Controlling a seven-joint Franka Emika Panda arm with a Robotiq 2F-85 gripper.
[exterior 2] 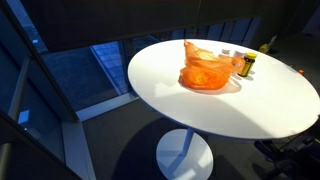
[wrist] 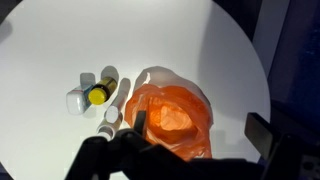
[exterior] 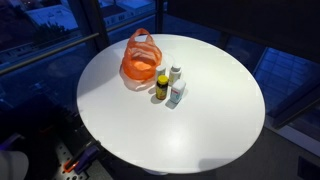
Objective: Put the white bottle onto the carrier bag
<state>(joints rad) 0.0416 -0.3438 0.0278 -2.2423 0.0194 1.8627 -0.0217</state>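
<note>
— Any writing on the white bottle point(exterior: 175, 72)?

— None that I can read. It shows very small in the exterior views, and it is blurred in the wrist view.

— And the yellow bottle point(exterior: 162, 87)?

— There is a dark patch on its side. Whether that is a label I cannot tell, and no letters come through.

— The bag point(exterior: 140, 58), or the tabletop point(exterior: 215, 120)?

— Nothing legible on either. No word, number or brand can be read in any view.
</note>
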